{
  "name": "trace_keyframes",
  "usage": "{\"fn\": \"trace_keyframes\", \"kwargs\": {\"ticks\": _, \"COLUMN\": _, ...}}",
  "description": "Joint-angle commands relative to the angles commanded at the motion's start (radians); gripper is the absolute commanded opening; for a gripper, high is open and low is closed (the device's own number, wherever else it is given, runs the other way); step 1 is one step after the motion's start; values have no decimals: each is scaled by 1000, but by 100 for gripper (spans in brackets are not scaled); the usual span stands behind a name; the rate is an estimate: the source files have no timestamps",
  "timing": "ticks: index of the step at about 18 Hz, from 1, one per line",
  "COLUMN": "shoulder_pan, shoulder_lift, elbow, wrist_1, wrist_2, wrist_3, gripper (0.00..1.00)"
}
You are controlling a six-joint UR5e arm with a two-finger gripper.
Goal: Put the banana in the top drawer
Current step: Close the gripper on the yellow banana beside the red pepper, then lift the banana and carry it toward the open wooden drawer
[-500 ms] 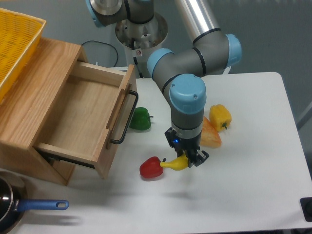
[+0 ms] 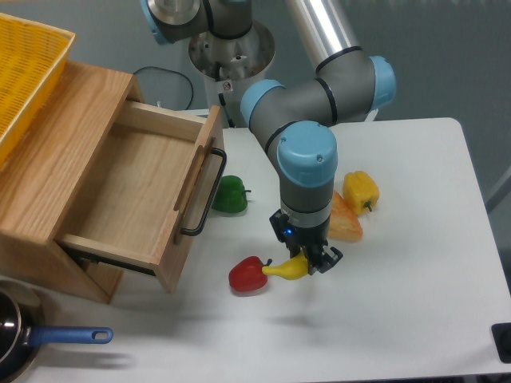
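The gripper is closed on the banana low over the worktop beside the red pepper; the open, empty top drawer to the left awaits delivery.

The arm reaches straight down over the table, its gripper fingers closed narrow.
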Motion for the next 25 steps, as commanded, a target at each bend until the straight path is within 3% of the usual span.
{"fn": "trace_keyframes", "kwargs": {"ticks": 5, "shoulder_pan": 2, "shoulder_lift": 23, "elbow": 0, "wrist_1": -15, "wrist_2": 21, "wrist_3": -31, "gripper": 37}}
{"fn": "trace_keyframes", "kwargs": {"ticks": 15, "shoulder_pan": 6, "shoulder_lift": 90, "elbow": 9, "wrist_1": -115, "wrist_2": 23, "wrist_3": -121, "gripper": 37}}
{"fn": "trace_keyframes", "kwargs": {"ticks": 21, "shoulder_pan": 31, "shoulder_lift": 146, "elbow": 29, "wrist_1": -247, "wrist_2": 23, "wrist_3": -138, "gripper": 37}}
{"fn": "trace_keyframes", "kwargs": {"ticks": 25, "shoulder_pan": 37, "shoulder_lift": 182, "elbow": 46, "wrist_1": -337, "wrist_2": 14, "wrist_3": -225, "gripper": 37}}
